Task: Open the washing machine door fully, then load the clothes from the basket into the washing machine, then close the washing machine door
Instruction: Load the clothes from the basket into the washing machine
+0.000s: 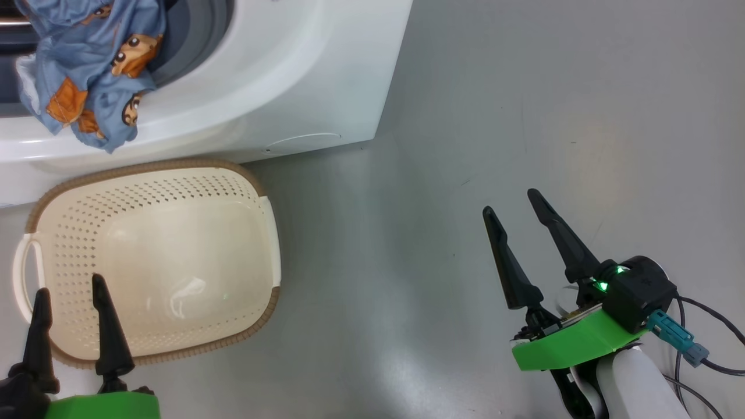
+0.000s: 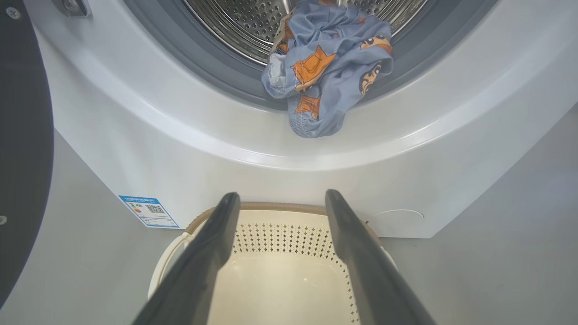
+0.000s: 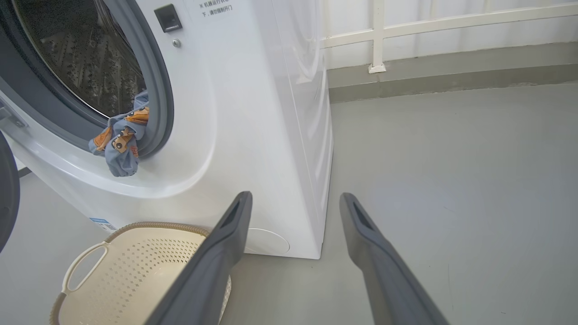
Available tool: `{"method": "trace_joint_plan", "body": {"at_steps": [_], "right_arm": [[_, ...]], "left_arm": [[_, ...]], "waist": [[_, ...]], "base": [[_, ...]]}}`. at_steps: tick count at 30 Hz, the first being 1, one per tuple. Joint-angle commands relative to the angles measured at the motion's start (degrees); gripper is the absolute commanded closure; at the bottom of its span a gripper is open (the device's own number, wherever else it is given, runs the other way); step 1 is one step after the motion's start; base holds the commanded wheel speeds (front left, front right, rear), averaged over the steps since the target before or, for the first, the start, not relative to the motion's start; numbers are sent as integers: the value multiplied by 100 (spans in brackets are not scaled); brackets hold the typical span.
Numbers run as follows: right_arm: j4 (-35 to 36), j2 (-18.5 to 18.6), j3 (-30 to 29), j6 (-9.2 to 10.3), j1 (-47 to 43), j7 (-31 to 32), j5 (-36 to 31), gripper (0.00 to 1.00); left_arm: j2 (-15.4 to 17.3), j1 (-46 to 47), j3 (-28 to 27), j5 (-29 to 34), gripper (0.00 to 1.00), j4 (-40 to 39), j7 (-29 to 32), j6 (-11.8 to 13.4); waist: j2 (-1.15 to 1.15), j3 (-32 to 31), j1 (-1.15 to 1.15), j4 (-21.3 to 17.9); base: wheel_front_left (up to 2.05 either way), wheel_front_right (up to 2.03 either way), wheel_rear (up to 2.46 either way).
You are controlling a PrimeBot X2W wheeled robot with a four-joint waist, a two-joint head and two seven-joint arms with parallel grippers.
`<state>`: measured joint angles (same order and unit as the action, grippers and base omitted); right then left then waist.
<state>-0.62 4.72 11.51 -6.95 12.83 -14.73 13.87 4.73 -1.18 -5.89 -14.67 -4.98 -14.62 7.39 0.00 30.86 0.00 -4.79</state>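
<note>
— How far along are you?
— Your door (image 2: pixel 20 135) stands open and the basket (image 1: pixel 145 167) is empty. Your left claw (image 1: pixel 70 285) gapes above it. The blue garment (image 1: pixel 87 75) hangs half out over the washing machine (image 1: pixel 302 75) lip. Your right claw (image 1: pixel 510 201) gapes, holding nothing. Tuck the garment in, then close up.

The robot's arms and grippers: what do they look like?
The right gripper has two long, dark, tapering fingers on a bright green plate, with a black boxy housing showing a green light, a teal plug trailing dark cables, and a white rounded forearm. The left gripper has matching fingers and green plate.
</note>
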Motion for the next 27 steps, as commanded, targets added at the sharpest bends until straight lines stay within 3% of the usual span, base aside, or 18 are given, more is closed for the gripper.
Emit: {"method": "trace_joint_plan", "body": {"at_steps": [1,13,27], "right_arm": [[142,-7,108,-54,-121,-27,30,0],[116,7,108,-54,-93,-27,20,0],[51,-26,242,-54,51,-27,56,0]], "left_arm": [[54,-12,-167,-33,0,-138,-4,39],[120,478,-105,-97,0,22,-9,4],[719,2040,95,29,0,595,414,-239]], "waist": [[0,1,0,-2],[0,42,0,47],[0,142,0,-125]], "base": [[0,0,0],[0,0,0],[0,0,0]]}}
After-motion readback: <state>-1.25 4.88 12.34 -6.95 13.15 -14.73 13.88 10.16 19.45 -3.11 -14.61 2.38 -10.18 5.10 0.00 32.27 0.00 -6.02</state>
